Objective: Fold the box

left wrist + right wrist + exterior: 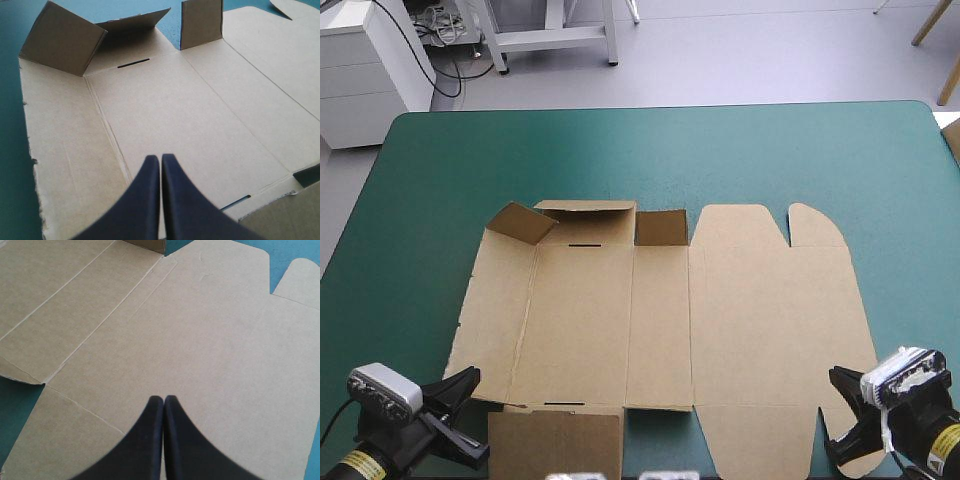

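The box [660, 320], a cut sheet of brown board, is laid almost flat on the bench [620, 150] with the teal-green cover. It is in the middle, close to the near edge. Only three small brown flaps [585, 210] at its far side and a larger one at its near side are lifted up. The rest is not yet folded, so the job is judged to be just at its start. The sheet is likely spread out like this so that every fold line can be reached.

The left pincer [161, 159], with its two black fingers, is held at the box's near left corner. Its fingers are pressed together and nothing is pinched between them. The right pincer [164, 399] is held at the near right corner, pressed together too and empty. They are probably placed at these two corners so that the side walls can be pushed up next.
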